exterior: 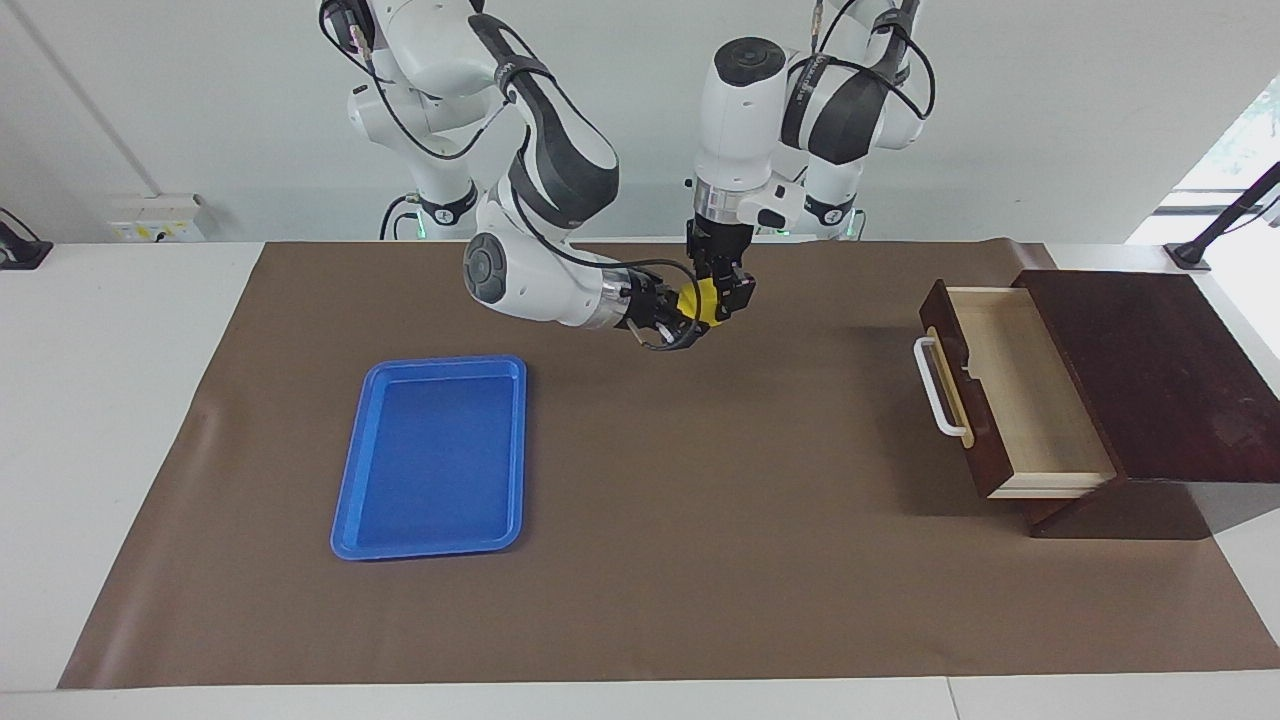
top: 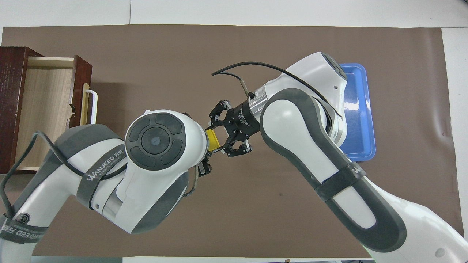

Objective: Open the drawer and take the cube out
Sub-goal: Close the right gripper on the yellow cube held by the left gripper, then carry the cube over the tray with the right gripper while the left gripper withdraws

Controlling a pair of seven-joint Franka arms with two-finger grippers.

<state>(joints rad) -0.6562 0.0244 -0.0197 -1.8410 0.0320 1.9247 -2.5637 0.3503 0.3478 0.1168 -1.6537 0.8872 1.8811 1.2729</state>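
The yellow cube (exterior: 700,299) looks light and rigid, best pinched on flat faces; right gripper (exterior: 686,325) jaws are clamped on it, left gripper (exterior: 722,299) jaws can't be judged.

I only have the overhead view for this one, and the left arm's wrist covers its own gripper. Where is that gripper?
Observer: In the facing view the left gripper points straight down, right against the cube.
Operator: Is the cube resting on the mat?
Observer: No. It hangs in the air over the mat, with the right gripper shut on it from the side.
Operator: The left arm crosses part of the drawer for me. Anything inside?
Observer: Nothing shows in the open drawer; its pale floor is bare.
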